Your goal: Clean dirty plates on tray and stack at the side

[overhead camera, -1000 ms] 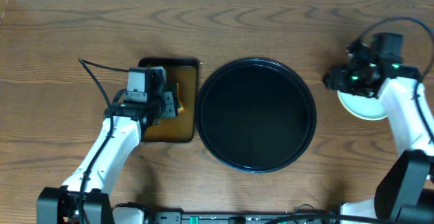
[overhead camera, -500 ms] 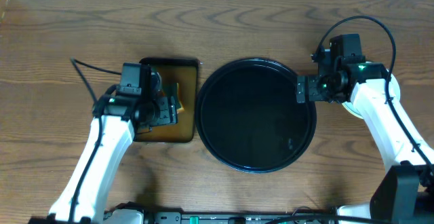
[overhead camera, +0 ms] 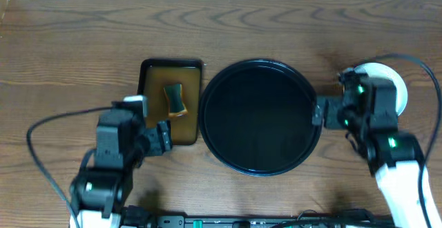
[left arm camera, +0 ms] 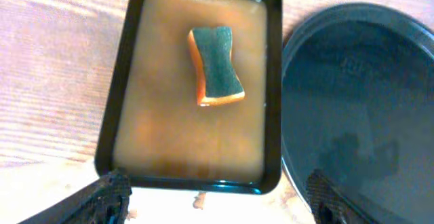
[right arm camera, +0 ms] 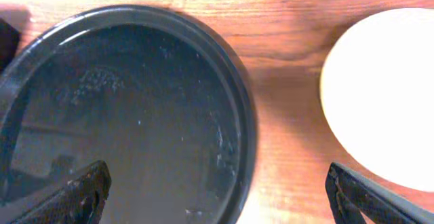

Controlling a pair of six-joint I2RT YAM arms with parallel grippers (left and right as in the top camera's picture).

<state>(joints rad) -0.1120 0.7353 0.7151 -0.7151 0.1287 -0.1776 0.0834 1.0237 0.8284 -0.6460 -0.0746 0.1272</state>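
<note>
Both arms have drawn back toward the robot since a second ago. The left hand (left arm camera: 217, 200) has left the sponge (left arm camera: 215, 64), which lies alone in the brown wash water of the rectangular basin (left arm camera: 273, 81). The right hand (right arm camera: 217, 197) has come away from the white plate (right arm camera: 386, 95) and stands by the right rim of the round black tray (right arm camera: 135, 115).

That tray is bare: no plate lies on it in any view, only a wet sheen and a few specks. The white plate sits on the worktop (overhead camera: 69, 48) well to the tray's right, apart from its rim. Whether it is one plate or a stack, I cannot tell from above. By my judgement the cleaning and stacking look finished, and the arms are retiring.

Both hands stand wide, their fingertips at opposite lower corners of each wrist view. Neither holds or touches anything.
</note>
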